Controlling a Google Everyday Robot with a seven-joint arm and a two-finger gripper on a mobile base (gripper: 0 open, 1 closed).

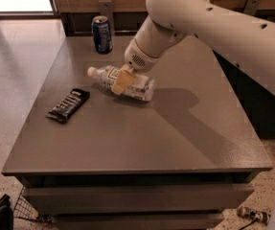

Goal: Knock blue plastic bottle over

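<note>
The blue plastic bottle (139, 86) lies on its side on the grey table (175, 138), its white cap pointing left toward the table's left edge. It is clear and faintly bluish with a white label. My gripper (121, 81) hangs from the white arm directly over the middle of the bottle, its tan fingers (122, 79) against the bottle's body.
A dark-blue soda can (102, 34) stands upright at the table's back left. A black snack bar wrapper (68, 105) lies near the left edge. A wooden wall runs behind the table. A wire basket (27, 206) sits on the floor at lower left.
</note>
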